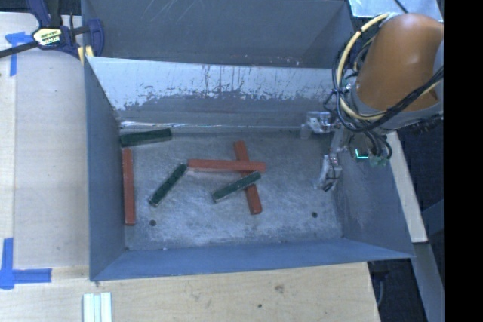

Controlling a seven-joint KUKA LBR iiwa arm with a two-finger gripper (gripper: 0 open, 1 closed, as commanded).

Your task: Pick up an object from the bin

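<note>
Well left of gripper point(328, 177), green stick point(236, 187) (slanting up-right)

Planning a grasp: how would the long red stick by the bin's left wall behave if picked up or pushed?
The red stick looks straight and slim, so probably stiff and light. Its bar-like shape suggests sliding rather than rolling. Close to the left wall, it may jam there if pushed.
</note>
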